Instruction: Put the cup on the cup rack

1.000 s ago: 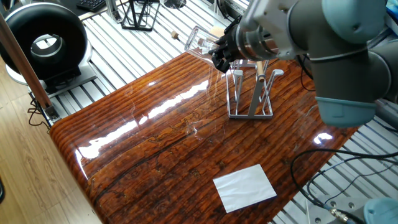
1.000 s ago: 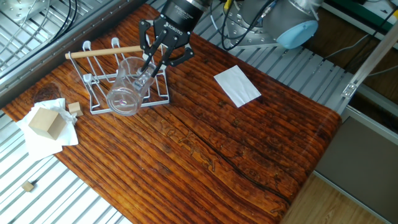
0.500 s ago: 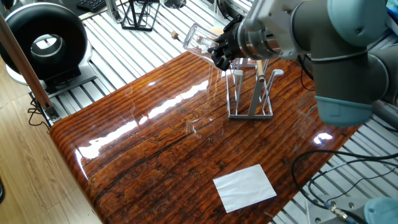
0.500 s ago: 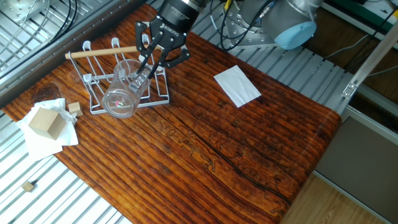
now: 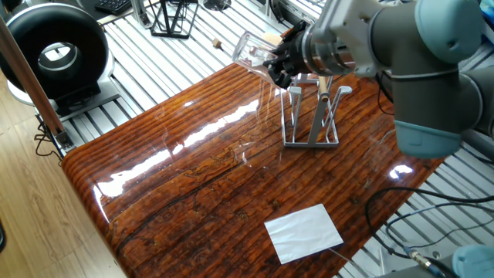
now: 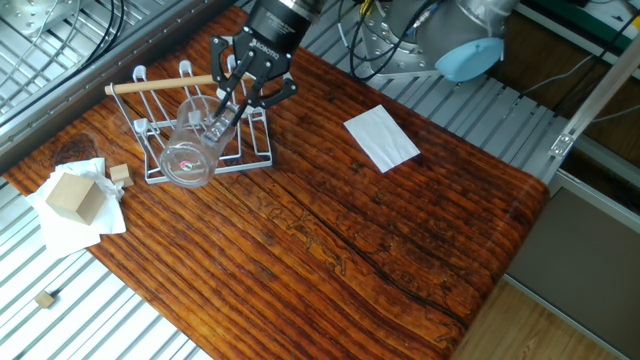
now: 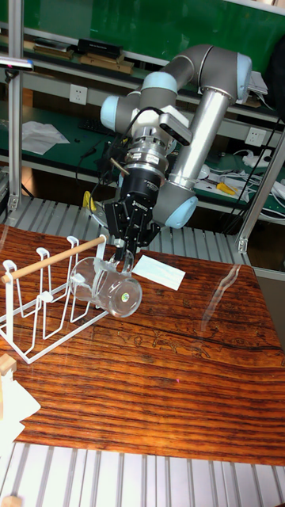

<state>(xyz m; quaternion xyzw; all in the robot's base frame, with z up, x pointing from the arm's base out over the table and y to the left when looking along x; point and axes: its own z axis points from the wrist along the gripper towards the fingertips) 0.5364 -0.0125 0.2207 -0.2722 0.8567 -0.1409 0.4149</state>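
Observation:
The cup point(image 6: 188, 153) is a clear glass mug held in the air, tipped on its side. My gripper point(image 6: 229, 104) is shut on its handle. The cup point(image 7: 108, 287) hangs just above the near end of the cup rack point(image 7: 45, 312), a grey wire rack with a wooden rod handle point(image 6: 165, 85). In one fixed view the cup point(image 5: 250, 49) points away from the gripper point(image 5: 276, 65), up and left of the rack point(image 5: 312, 117). Whether glass and pegs touch is unclear.
A white paper sheet point(image 6: 381, 137) lies on the wooden table point(image 6: 330, 250). A wooden block point(image 6: 74, 196) sits on a white cloth left of the rack, with small blocks point(image 6: 120, 173) nearby. A black wire stand point(image 5: 171, 18) and a round black device point(image 5: 54, 50) stand off the table.
The gripper has carried the cup a little further over the rack, toward its wooden handle, and the cup has tipped more onto its side.

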